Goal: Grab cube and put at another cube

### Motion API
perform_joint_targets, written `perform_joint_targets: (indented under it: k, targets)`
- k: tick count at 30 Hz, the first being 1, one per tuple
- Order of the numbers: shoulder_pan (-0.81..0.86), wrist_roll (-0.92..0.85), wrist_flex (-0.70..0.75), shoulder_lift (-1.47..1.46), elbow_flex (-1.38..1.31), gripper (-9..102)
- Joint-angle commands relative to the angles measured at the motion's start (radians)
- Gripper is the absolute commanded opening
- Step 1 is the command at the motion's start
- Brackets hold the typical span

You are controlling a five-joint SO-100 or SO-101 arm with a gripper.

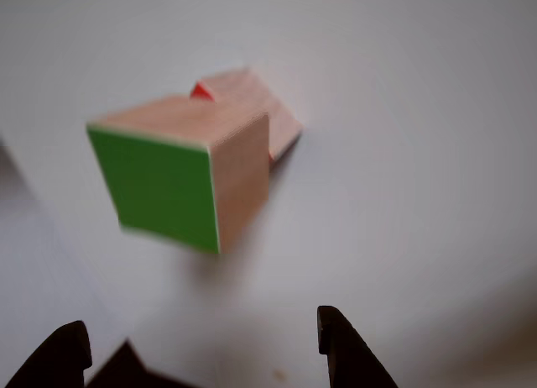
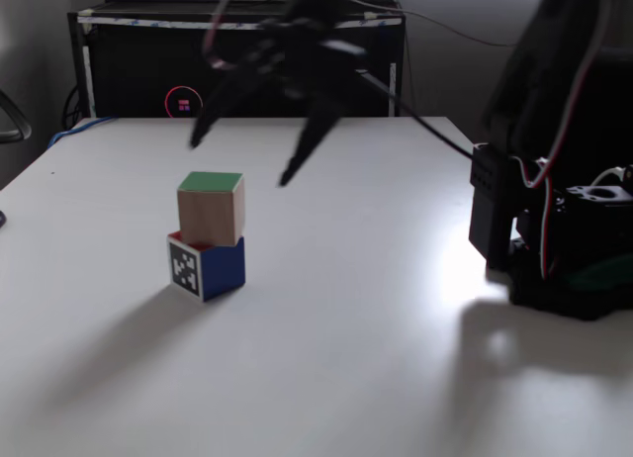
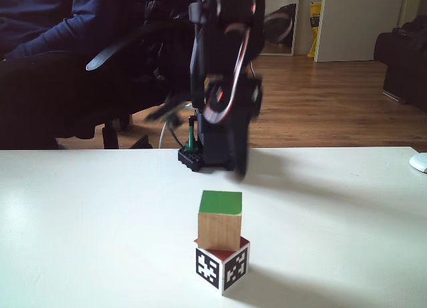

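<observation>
The cube sits stacked on another cube, green face up, slightly twisted against the lower one, in the middle of the worktop, nearer its left edge in a fixed view. Placement appears complete. The hand hangs above and behind the stack, jaws spread wide, gripping nothing; in the other view its dark tips stand well apart from the cube. Bare worktop surrounds the stack on all sides, allowing free withdrawal; the arm base stands near the right edge.
</observation>
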Motion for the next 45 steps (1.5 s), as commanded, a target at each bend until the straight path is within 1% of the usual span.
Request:
perform_joint_targets:
  k: [1, 3, 5, 13, 17, 19, 25, 26, 31, 38, 45]
  targets:
    - [-0.066, 0.015, 0.006, 0.322, 0.146, 41]
    - [-0.081, 0.015, 0.006, 0.456, 0.238, 40]
    - [-0.072, -0.005, -0.031, 0.584, 0.345, 40]
    - [0.058, -0.123, -0.218, 1.022, 0.772, 37]
    - [0.109, -0.172, -0.229, 1.241, 0.953, 33]
    - [0.123, -0.173, -0.239, 1.232, 0.994, 30]
    - [0.144, -0.186, -0.293, 1.239, 1.147, 1]
    - [0.152, -0.184, -0.290, 1.239, 1.147, 0]
    - [0.144, -0.198, -0.253, 1.239, 1.138, 0]
    - [0.143, -0.270, -0.095, 1.239, 1.101, 0]
    - [0.169, -0.262, -0.091, 1.239, 1.100, 0]
